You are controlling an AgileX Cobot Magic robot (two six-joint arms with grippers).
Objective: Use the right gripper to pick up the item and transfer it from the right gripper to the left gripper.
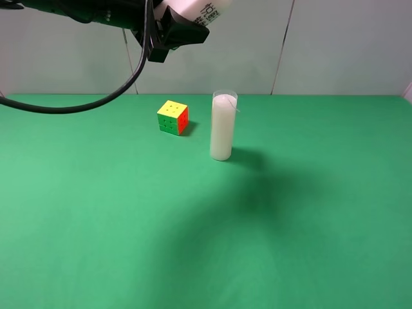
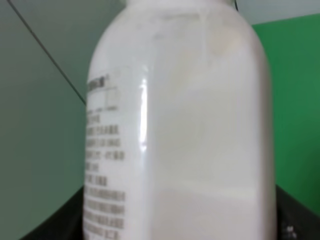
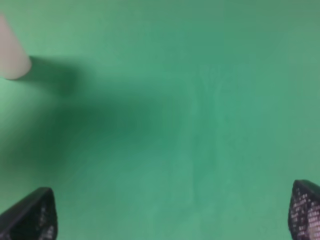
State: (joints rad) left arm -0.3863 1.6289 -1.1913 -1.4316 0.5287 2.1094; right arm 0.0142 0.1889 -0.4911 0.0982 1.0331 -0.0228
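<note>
Bottle (image 2: 180, 125) is clamped high in the left gripper (image 1: 174, 32) — the right gripper (image 3: 167, 212) gapes wide, empty.

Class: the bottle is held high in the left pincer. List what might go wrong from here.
1. The left pincer holds the smooth bottle high above the table; a slip would likely drop it near the puzzle cube or candle.
2. The loose cable sags low; lowering that arm might drag it into the puzzle cube.

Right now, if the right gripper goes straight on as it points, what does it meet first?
Probably the green table; the candle lies aside from the right gripper.
</note>
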